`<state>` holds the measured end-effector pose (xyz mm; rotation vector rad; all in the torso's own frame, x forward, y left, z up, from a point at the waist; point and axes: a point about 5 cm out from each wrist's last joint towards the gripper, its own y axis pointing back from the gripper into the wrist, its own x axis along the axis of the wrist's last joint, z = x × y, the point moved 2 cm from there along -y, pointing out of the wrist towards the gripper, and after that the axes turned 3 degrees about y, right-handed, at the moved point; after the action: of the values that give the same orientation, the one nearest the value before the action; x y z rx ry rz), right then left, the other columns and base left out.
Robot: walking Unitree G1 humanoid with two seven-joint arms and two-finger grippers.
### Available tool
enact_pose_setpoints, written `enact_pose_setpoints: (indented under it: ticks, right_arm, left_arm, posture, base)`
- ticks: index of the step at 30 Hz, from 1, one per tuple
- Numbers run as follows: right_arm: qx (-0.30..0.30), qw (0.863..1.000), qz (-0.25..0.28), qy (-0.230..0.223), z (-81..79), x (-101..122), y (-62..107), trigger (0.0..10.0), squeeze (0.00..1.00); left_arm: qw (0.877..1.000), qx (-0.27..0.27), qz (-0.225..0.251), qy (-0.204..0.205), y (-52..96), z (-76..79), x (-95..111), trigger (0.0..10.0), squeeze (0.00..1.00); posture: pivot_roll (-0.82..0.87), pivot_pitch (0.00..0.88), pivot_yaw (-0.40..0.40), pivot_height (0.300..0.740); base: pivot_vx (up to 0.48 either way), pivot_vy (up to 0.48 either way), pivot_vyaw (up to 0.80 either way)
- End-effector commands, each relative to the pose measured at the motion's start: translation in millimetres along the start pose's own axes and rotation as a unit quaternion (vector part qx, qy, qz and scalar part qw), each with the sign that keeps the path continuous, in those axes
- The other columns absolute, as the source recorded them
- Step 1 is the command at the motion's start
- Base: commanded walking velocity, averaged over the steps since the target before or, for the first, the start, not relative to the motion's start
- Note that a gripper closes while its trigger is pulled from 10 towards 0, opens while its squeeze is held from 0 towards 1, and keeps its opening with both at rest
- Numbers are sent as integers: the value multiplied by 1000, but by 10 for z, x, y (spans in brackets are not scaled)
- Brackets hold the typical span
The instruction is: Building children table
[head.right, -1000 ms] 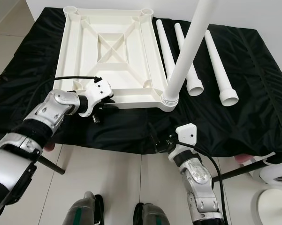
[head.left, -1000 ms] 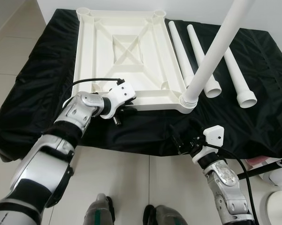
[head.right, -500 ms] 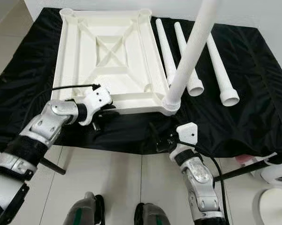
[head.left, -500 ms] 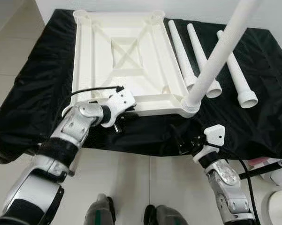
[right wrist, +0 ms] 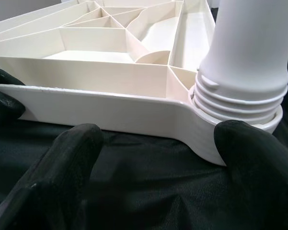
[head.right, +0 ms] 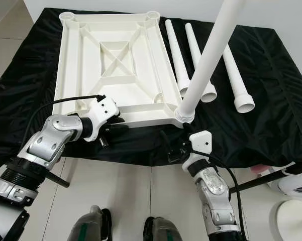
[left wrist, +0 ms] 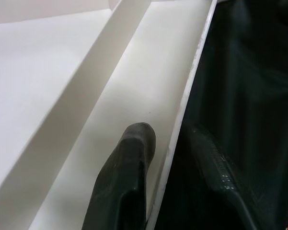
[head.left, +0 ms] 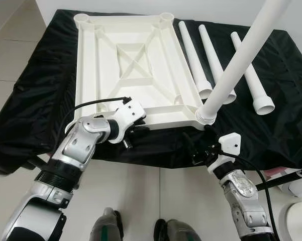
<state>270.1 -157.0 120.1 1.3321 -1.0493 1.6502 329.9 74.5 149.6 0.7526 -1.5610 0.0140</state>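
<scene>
The white plastic ribbed tabletop (head.left: 133,70) lies upside down on a black cloth (head.left: 35,90) that covers the work surface. The left gripper (head.left: 134,122) is clamped on the tabletop's near edge: in the left wrist view one black finger (left wrist: 127,182) lies inside the white rim and the other sits outside it against the cloth, so the rim runs between them.

The right gripper (head.left: 203,150) sits just in front of the tabletop's near right corner, its two black fingers (right wrist: 62,167) spread wide and holding nothing. Directly ahead of it, a long white plastic tapered leg (head.left: 241,55) stands tilted in that corner's socket, its threaded base (right wrist: 239,100) seated in the ring.

Beyond this gripper and a little to its right, three more white tapered legs (head.left: 213,57) lie side by side on the cloth beside the tabletop's right edge.
</scene>
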Motion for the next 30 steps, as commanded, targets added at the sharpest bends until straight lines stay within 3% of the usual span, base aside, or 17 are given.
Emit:
enact_pose_setpoints:
  ticks: [1, 8, 17, 20, 30]
  right_arm:
    - [1, 1000, -9, 9, 28, -32, 19, 10000, 0]
    - [1, 1000, -9, 15, 51, -23, 24, 10000, 0]
    - [-3, 1000, -8, 19, 71, -17, 23, 10000, 0]
    - [-4, 1000, -8, 21, 77, -13, 26, 10000, 0]
    - [-7, 1000, -8, 25, 87, -11, 34, 10000, 0]
  left_arm:
    - [997, 75, 20, 18, 11, -110, 47, 0, 0]
    - [986, 159, 3, 45, 34, -276, 27, 0, 0]
    - [982, 179, -29, 60, -44, -163, -69, 0, 0]
    - [972, 217, -33, 84, -43, -208, -94, 0, 0]
    - [939, 324, -57, 95, 65, -398, -218, 0, 0]
  posture:
    - [66, 128, -37, 740]
    - [62, 130, -39, 740]
    - [60, 131, -40, 740]
    - [56, 133, -39, 740]
    - [51, 129, -38, 740]
  base:
    - [0, 0, 0]
    - [0, 0, 0]
    - [0, 0, 0]
    - [0, 0, 0]
    - [0, 0, 0]
